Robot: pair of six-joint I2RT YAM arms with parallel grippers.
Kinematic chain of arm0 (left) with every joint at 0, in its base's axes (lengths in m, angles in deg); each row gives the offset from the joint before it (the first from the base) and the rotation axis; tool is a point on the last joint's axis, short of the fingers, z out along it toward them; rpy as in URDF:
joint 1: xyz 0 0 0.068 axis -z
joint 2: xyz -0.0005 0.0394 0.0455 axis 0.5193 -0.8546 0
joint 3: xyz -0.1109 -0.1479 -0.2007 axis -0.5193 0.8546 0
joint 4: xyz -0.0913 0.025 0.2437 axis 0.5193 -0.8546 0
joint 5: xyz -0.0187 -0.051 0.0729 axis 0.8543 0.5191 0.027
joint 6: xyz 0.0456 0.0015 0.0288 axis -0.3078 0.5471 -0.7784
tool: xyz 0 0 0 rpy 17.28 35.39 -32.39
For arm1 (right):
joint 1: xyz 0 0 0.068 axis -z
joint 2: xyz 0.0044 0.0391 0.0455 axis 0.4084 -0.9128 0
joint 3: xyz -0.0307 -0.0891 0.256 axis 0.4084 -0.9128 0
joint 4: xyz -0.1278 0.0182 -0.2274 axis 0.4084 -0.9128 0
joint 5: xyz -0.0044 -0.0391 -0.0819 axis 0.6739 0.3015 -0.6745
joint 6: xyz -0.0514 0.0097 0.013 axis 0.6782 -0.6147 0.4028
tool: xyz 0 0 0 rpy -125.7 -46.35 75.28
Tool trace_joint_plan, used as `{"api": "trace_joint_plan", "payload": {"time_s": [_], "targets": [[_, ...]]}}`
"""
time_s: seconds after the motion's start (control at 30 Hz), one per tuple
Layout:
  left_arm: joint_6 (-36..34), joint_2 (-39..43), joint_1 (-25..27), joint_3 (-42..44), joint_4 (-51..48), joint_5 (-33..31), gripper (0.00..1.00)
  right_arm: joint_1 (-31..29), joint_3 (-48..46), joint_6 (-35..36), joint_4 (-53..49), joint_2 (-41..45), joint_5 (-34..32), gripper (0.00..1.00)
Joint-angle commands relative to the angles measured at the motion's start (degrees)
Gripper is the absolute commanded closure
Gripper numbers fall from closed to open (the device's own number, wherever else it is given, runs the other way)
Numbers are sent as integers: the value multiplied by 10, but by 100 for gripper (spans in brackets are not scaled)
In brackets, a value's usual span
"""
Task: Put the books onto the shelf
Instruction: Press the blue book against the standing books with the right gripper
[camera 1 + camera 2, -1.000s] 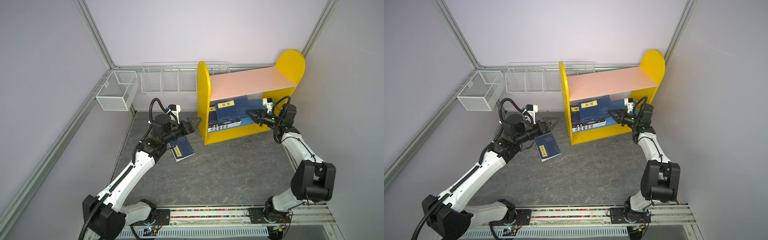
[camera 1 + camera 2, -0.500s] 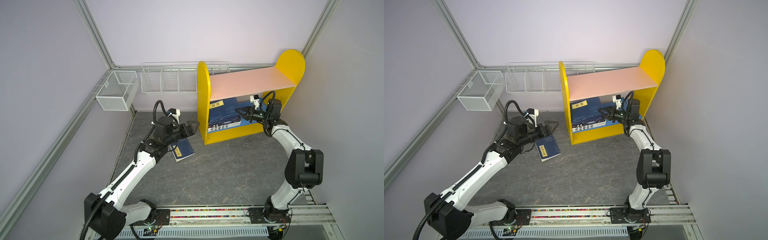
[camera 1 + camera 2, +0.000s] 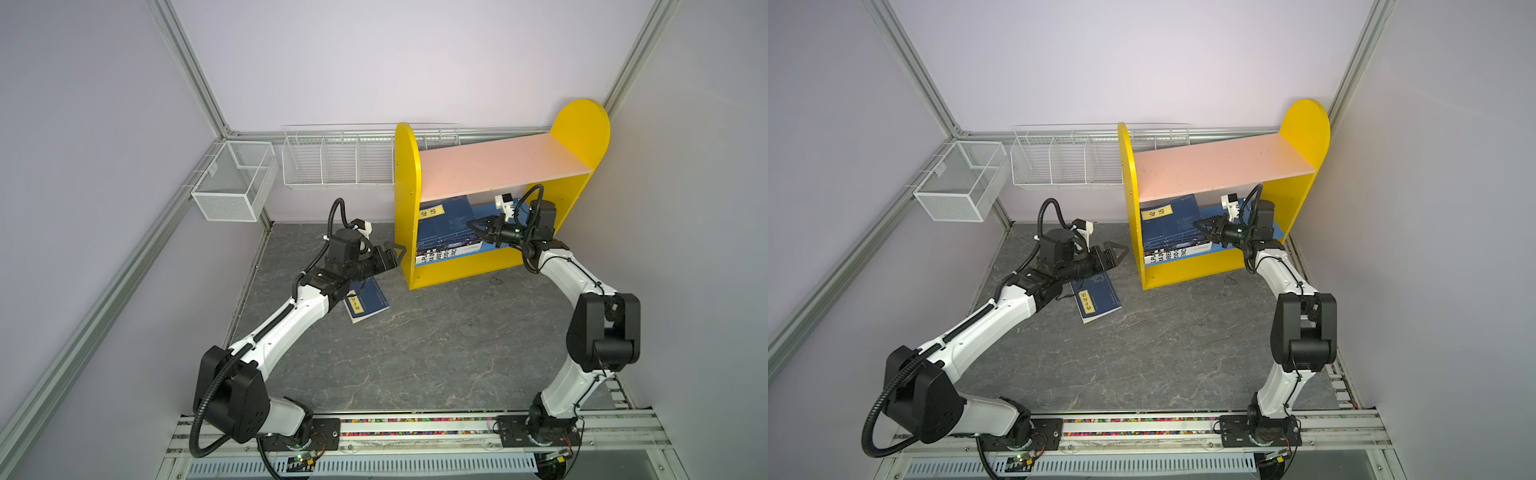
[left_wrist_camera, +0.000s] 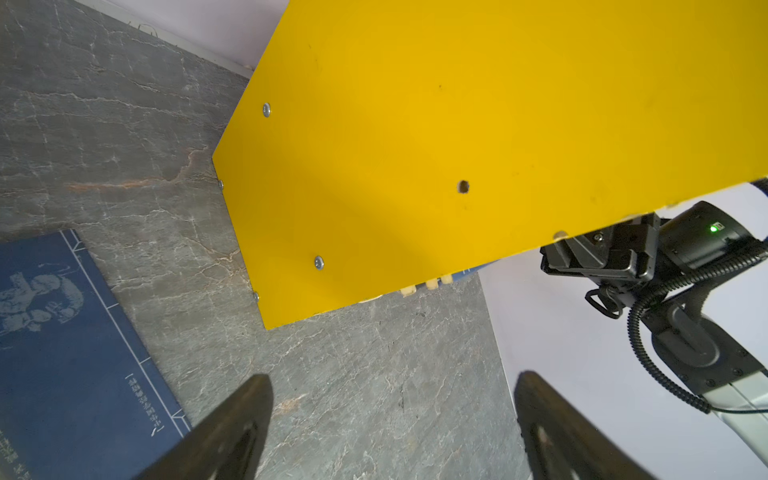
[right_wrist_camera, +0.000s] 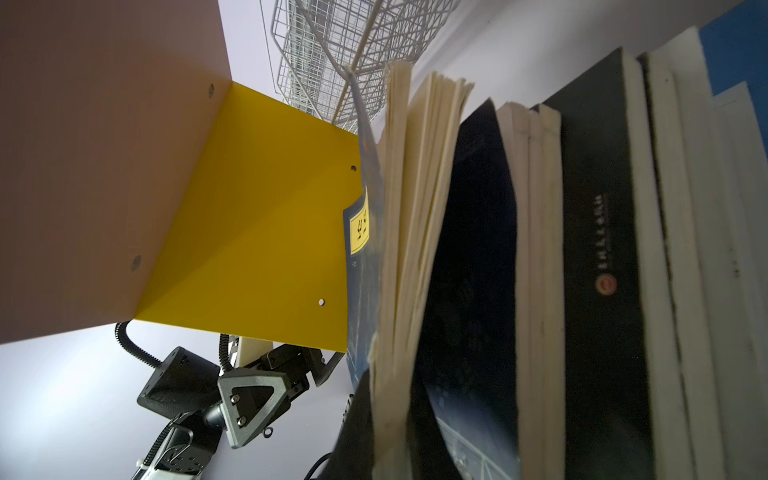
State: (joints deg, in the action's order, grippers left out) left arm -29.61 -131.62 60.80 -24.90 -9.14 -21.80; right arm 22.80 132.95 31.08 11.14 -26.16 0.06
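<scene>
The white-and-black left arm (image 3: 286, 322) stretches out low, its elbow clearly bent. Its black two-finger left gripper (image 3: 398, 250) points toward the other arm, with its fingers spread wide and nothing between them. The white-and-black right arm (image 3: 571, 276) bends at the elbow and reaches out level. Its black right gripper (image 3: 474, 225) looks pinched shut, though the tips are hard to see.

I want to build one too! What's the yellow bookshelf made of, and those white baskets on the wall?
The bookshelf looks like flat wooden board with a smooth painted or laminated coat, with yellow sides and a pink top board. Screws hold the panels together. The white baskets look like thin metal wire coated white; you can see through their grid.
</scene>
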Motion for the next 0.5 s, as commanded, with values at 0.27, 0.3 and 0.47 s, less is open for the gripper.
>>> {"api": "trace_joint_plan", "payload": {"time_s": [0.27,0.3,0.47], "targets": [[-29,-81,61,-101,25,-109,8,-11,18,30,-15,-24,8,92],[-27,-90,67,-106,27,-125,8,-12,19,33,-20,-25,8,92],[-24,-121,91,-114,38,-211,8,-13,23,46,-36,-27,12,92]]}}
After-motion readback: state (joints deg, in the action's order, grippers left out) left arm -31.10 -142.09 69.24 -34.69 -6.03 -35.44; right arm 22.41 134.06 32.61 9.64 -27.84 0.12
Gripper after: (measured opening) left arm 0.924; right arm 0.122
